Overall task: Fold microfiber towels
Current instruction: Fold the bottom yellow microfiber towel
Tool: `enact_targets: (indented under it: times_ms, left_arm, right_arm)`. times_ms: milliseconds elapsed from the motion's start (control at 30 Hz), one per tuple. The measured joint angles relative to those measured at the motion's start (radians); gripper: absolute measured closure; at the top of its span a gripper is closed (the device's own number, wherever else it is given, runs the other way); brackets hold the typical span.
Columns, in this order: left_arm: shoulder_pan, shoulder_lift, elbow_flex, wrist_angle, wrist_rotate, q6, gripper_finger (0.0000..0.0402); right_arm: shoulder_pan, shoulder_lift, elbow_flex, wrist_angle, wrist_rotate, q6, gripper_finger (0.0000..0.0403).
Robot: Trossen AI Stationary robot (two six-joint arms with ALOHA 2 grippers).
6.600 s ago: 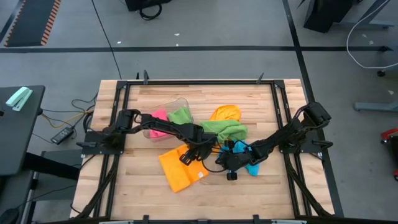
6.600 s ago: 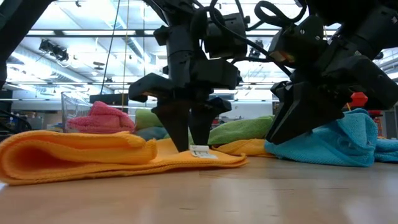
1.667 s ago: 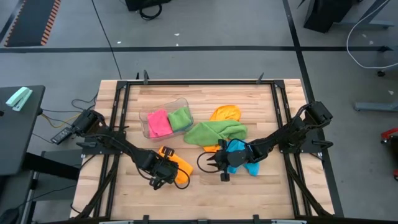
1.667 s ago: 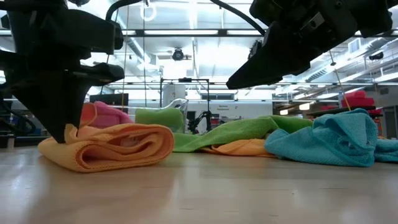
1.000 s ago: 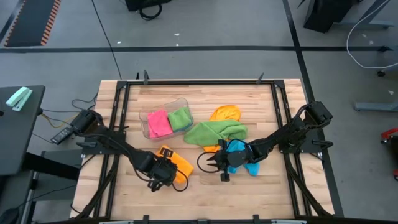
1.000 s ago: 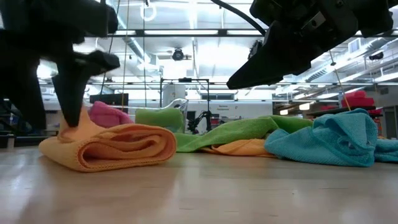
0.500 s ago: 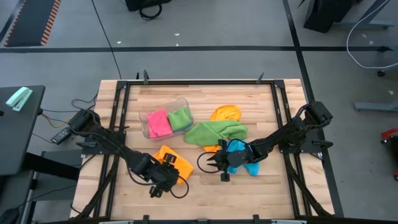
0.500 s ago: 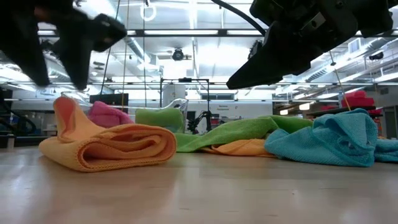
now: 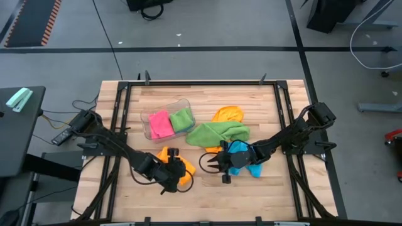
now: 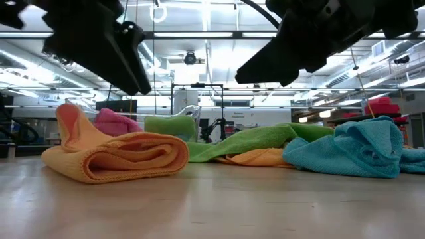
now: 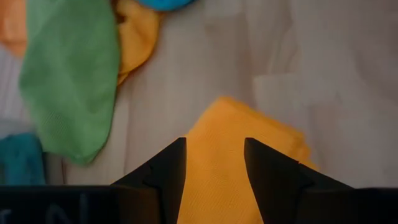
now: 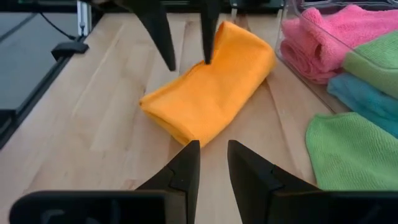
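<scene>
Left claw (image 9: pixel 176 171) above orange towel (image 9: pixel 171 167)

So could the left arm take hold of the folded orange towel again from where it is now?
Probably yes. The left gripper hangs just above the folded orange towel with fingers open and nothing between them; the right gripper waits off to the side.

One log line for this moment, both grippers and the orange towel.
left gripper: open, above folded orange towel, not gripping | right gripper: open, empty, waiting beside blue towel
</scene>
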Motion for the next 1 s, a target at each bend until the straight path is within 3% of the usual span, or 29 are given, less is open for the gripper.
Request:
enact_targets:
  times_ms: [333,667,867,1000]
  left_arm:
    - [-0.008,0.000,0.000,-0.299,-0.012,-0.275,0.0230]
    - [-0.039,0.001,0.000,-0.539,-0.004,-0.523,0.0230]
    - [-0.048,0.001,-0.002,-0.587,-0.007,-0.542,0.0230]
    - [-0.048,0.001,-0.074,-0.487,-0.007,-0.523,0.0230]
  right_arm:
    - [0.074,0.005,0.000,0.025,0.068,0.013,0.0311]
    - [0.080,0.005,0.000,0.064,0.070,-0.002,0.0311]
    - [0.079,0.005,0.000,0.064,0.069,-0.002,0.0311]
    - [0.083,0.005,0.000,0.064,0.068,0.003,0.0311]
